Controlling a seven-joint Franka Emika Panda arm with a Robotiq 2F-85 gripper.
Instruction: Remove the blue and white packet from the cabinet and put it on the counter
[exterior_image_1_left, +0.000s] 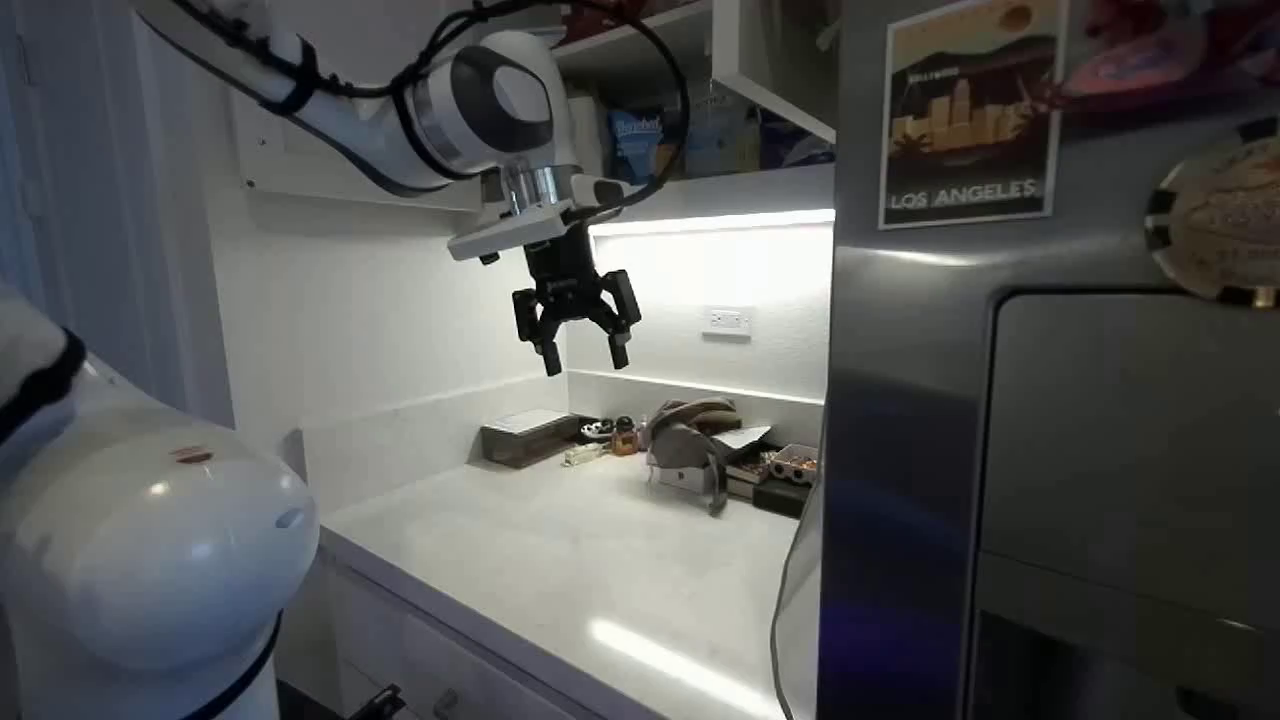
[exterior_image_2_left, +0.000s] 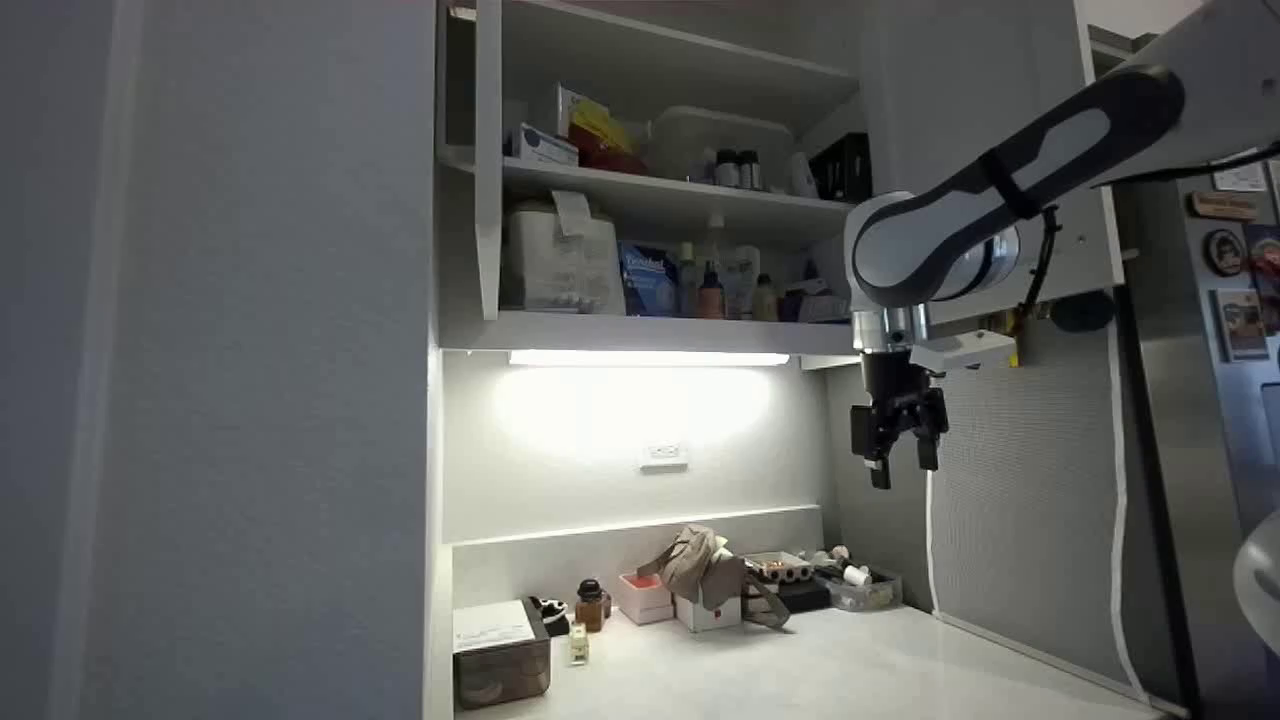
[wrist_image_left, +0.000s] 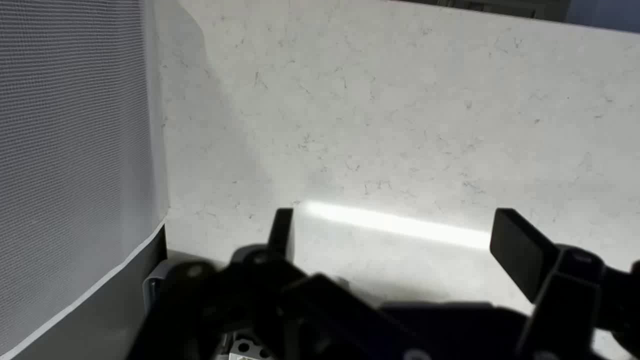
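The blue and white packet stands upright on the lowest shelf of the open white cabinet (exterior_image_2_left: 680, 192). It shows in both exterior views (exterior_image_1_left: 637, 140) (exterior_image_2_left: 649, 282). The packet is between a pale plastic container (exterior_image_2_left: 565, 262) and several bottles (exterior_image_2_left: 711, 292). The glossy white counter (exterior_image_1_left: 520, 570) lies below the cabinet and fills much of the wrist view (wrist_image_left: 400, 125). My gripper (exterior_image_1_left: 586, 362) points down, open and empty, above the counter and lower than the shelf. It is apart from the packet, to its right in an exterior view (exterior_image_2_left: 905, 468). The packet is out of the wrist view.
An open cabinet door (exterior_image_1_left: 780, 70) juts out near the steel fridge (exterior_image_1_left: 915, 420). A grey mesh panel (exterior_image_2_left: 1020, 490) borders the counter. Along the backsplash are a dark box with a white top (exterior_image_2_left: 500, 645), a grey-brown cloth item (exterior_image_2_left: 695, 568) and several small containers.
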